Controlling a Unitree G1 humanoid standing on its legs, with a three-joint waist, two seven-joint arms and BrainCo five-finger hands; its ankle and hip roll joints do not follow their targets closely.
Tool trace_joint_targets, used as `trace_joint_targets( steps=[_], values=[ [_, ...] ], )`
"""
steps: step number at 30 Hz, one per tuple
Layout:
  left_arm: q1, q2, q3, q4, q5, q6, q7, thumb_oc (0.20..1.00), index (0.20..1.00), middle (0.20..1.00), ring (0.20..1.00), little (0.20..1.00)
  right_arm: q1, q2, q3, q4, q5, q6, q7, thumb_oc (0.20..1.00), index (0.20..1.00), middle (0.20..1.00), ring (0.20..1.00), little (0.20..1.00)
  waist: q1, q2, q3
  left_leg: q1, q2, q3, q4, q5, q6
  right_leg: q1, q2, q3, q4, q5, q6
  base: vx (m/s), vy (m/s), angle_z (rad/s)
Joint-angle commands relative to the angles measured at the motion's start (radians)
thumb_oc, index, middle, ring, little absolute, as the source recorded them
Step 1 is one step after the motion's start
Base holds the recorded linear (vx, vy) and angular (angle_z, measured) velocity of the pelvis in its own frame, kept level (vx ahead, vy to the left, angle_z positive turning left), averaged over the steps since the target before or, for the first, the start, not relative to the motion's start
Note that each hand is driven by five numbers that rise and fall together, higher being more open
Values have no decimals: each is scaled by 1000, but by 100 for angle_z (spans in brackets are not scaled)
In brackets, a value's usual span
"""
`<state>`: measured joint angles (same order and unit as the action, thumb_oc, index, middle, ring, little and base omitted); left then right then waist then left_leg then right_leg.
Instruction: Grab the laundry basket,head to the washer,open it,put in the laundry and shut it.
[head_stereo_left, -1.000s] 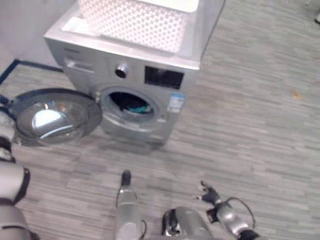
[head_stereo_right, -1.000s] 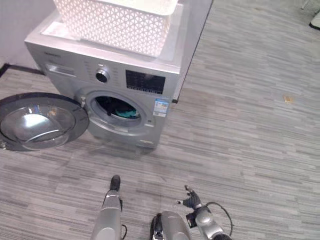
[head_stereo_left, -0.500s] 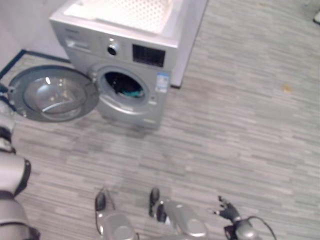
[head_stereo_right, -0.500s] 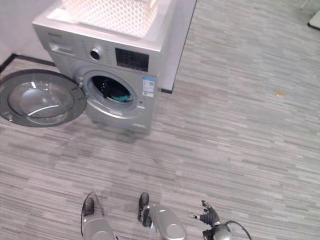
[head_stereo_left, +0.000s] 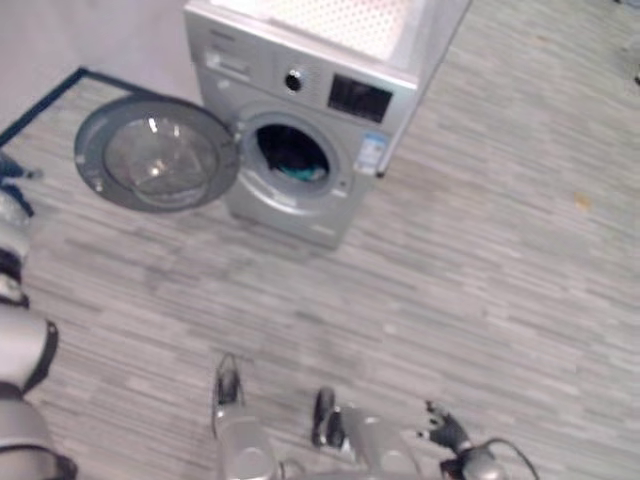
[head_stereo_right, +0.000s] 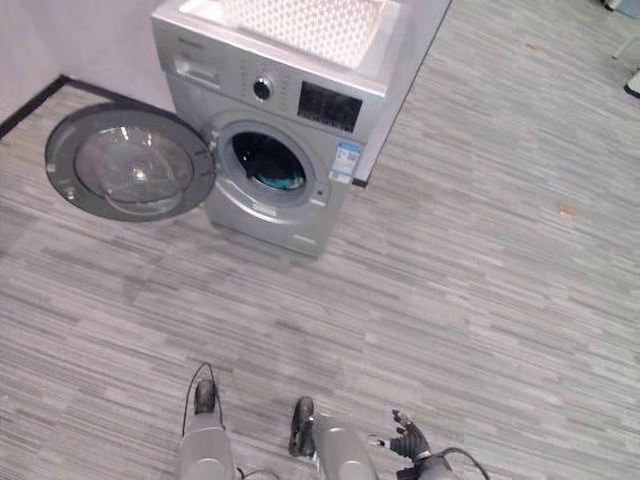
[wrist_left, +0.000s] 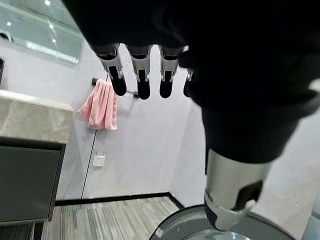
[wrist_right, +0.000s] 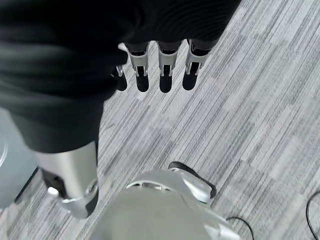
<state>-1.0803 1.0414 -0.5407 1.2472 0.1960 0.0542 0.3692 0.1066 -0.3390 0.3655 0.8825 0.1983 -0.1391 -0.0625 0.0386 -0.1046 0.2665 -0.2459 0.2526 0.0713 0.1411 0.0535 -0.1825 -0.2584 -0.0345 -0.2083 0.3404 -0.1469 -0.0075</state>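
The silver front-loading washing machine (head_stereo_right: 290, 130) stands on the grey striped plank floor (head_stereo_right: 480, 260), backed against a pale wall. Its round dark-rimmed glass door (head_stereo_right: 130, 162) hangs swung wide open to the washer's left side. Inside the washer's round drum opening lies teal and dark laundry (head_stereo_right: 280, 180). On top of the washer sits the white perforated plastic laundry basket (head_stereo_right: 310, 22).

The right hand (head_stereo_right: 408, 440) hangs low, well in front of the washer and apart from it; in the right wrist view its fingers (wrist_right: 164, 67) are straight and relaxed, holding nothing. The left hand (wrist_left: 165, 40) is likewise relaxed with straight fingers (wrist_left: 142, 75), empty, above the washer's door rim, with a pink towel (wrist_left: 102, 105) hanging on the wall beyond.
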Motion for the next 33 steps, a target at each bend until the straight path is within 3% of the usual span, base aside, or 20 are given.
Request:
trace_joint_targets(
  steps=[1,7,9,10,11,14,15,16,17,18,19,20,22,24,26,27,28,31,32,33],
  values=[
    [8,32,40,-16,5,-29,40,1000,1000,1000,1000,1000,1,-17,11,-13,29,-24,-22,1000,1000,1000,1000,1000,-23,6,-34,-97,4,-56,-3,128,74,167,-6,-25,-102,-29,51,-5,34,-12],
    [29,-2,62,-9,3,-31,39,1000,1000,1000,1000,1000,-7,-24,12,-24,29,-27,-28,1000,1000,1000,1000,1000,-29,13,-39,-128,-14,-49,53,117,64,188,-8,-28,-128,-30,48,6,5,3],
    [48,-24,70,-12,0,-39,38,1000,1000,1000,1000,1000,-15,-37,-7,-22,33,-28,-36,1000,1000,1000,1000,1000,-36,19,-31,-155,-19,-28,127,88,66,210,-25,-33,-141,-31,54,128,107,14],
    [74,-55,73,-14,6,-43,29,1000,1000,1000,1000,1000,-15,-48,-26,-12,31,-19,-41,1000,1000,1000,1000,1000,-50,27,-41,-136,-5,23,162,29,66,253,-53,-35,-152,-50,70,204,146,26],
    [75,-56,74,-15,6,-44,29,1000,1000,1000,1000,1000,-14,-49,-26,-12,31,-19,-41,1000,1000,1000,1000,1000,-50,28,-40,-134,-5,24,165,27,66,255,-53,-34,-152,-50,70,225,230,33],
    [129,-104,92,-54,5,-37,16,1000,1000,1000,1000,1000,-17,-45,-67,43,6,7,-49,1000,1000,1000,1000,1000,-42,56,-76,-87,-92,14,170,-50,138,280,-123,-35,-98,-16,94,344,322,26],
    [138,-113,84,-63,5,-34,-1,1000,1000,1000,1000,1000,-18,-37,-77,59,-9,24,-44,1000,1000,1000,1000,1000,-53,61,-80,-34,-134,27,157,-79,178,249,-160,-1,50,52,99,417,350,14],
    [148,-117,90,-61,4,-33,-2,1000,1000,1000,1000,1000,-22,-33,-79,71,-13,24,-47,1000,1000,1000,1000,1000,-57,65,-80,-9,-150,36,147,-90,191,223,-166,11,100,81,103,371,317,26],
    [152,-120,94,-56,2,-36,1,1000,1000,1000,1000,1000,-35,-28,-76,87,-12,23,-49,1000,1000,1000,1000,1000,-69,73,-76,28,-163,37,116,-91,201,174,-144,40,141,94,102,236,168,41],
    [145,-132,91,-54,-6,-42,2,1000,1000,1000,1000,1000,-38,-21,-74,89,-1,21,-49,1000,1000,1000,1000,1000,-89,78,-72,61,-176,27,76,-80,199,127,-85,83,144,70,94,148,94,33],
    [144,-132,91,-53,-6,-42,2,1000,1000,1000,1000,1000,-39,-21,-74,89,0,21,-49,1000,1000,1000,1000,1000,-88,79,-74,60,-175,28,72,-76,199,124,-83,84,142,72,93,205,47,11],
    [147,-161,95,-56,-10,-49,4,1000,1000,1000,1000,1000,-37,-16,-79,103,15,18,-49,1000,1000,1000,1000,1000,-112,72,-68,83,-203,20,36,-71,196,97,-13,135,53,46,108,132,8,11],
    [150,-171,106,-56,-13,-55,8,1000,1000,1000,1000,1000,-27,-13,-70,96,14,13,-50,1000,1000,1000,1000,1000,-122,73,-72,106,-206,19,2,-69,193,66,5,136,12,60,104,225,-24,29],
    [157,-193,99,-58,-2,-58,-3,1000,1000,1000,1000,1000,17,-11,-70,81,13,13,-39,1000,1000,1000,1000,1000,-144,45,-83,117,-239,-13,35,-87,186,104,18,169,-71,69,79,282,-91,37],
    [173,-198,106,-62,0,-59,-7,1000,1000,1000,1000,1000,23,-10,-70,81,16,13,-34,1000,1000,1000,1000,1000,-141,37,-84,107,-235,-10,78,-101,179,130,20,162,-94,62,68,127,-139,85],
    [170,-200,119,-81,-24,-60,-8,1000,1000,1000,1000,1000,30,-25,-70,57,15,12,-31,1000,1000,1000,1000,1000,-126,34,-51,0,-204,-27,329,-42,151,168,37,160,-117,63,38,94,-219,56],
    [169,-201,123,-85,-36,-60,-1,1000,1000,1000,1000,1000,27,-34,-68,49,18,8,-33,1000,1000,1000,1000,1000,-117,30,-42,-45,-197,-52,382,-11,147,175,48,163,-129,55,25,17,-161,3],
    [173,-195,122,-98,-37,-61,5,1000,1000,1000,1000,1000,22,-40,-69,45,22,5,-41,1000,1000,1000,1000,1000,-103,34,-35,-103,-177,-104,331,-21,157,201,53,161,-156,34,34,151,4,-13],
    [183,-186,122,-118,-50,-68,9,1000,1000,1000,1000,1000,0,-41,-74,55,29,1,-52,1000,1000,1000,1000,1000,-72,46,-25,-123,-157,-133,179,32,141,232,68,181,-166,20,41,229,79,-37],
    [183,-186,122,-118,-50,-68,9,1000,1000,1000,1000,1000,0,-41,-74,55,29,1,-52,1000,1000,1000,1000,1000,-72,45,-26,-121,-157,-133,170,39,141,231,67,180,-168,22,40,251,128,-17]
  ],
)
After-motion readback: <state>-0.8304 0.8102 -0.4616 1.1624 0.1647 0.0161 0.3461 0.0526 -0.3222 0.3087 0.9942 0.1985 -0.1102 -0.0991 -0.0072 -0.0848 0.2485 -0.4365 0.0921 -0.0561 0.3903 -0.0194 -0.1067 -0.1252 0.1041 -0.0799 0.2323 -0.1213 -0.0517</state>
